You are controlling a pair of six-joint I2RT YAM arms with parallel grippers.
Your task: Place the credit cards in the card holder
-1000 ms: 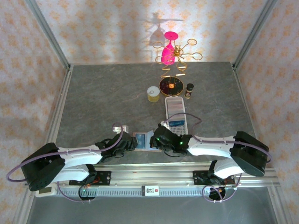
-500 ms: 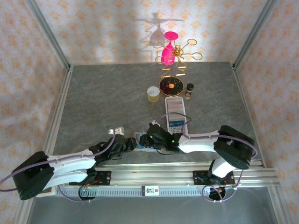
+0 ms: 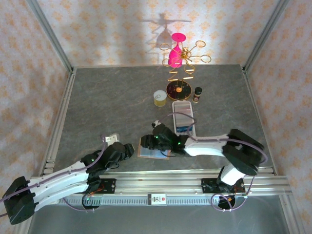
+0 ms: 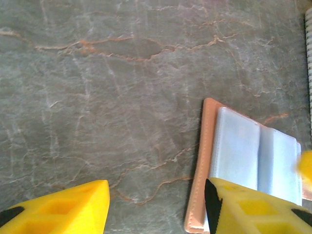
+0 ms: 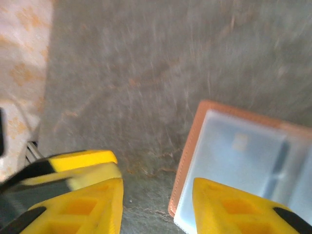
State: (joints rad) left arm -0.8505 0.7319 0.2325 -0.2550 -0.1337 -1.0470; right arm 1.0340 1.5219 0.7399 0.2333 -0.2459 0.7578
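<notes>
1. The left gripper (image 4: 156,204) is spread over bare table (image 3: 107,107), just left of the holder (image 4: 243,156), with nothing between its fingers.
2. The holder is laid open, pale lining up, close to the table's near edge.
3. The right gripper (image 5: 157,200) is spread above the holder's left edge, gripping nothing.
4. A blue card (image 3: 184,129) is seen at the near end of the tray (image 3: 183,109), beyond the holder to the right.
</notes>
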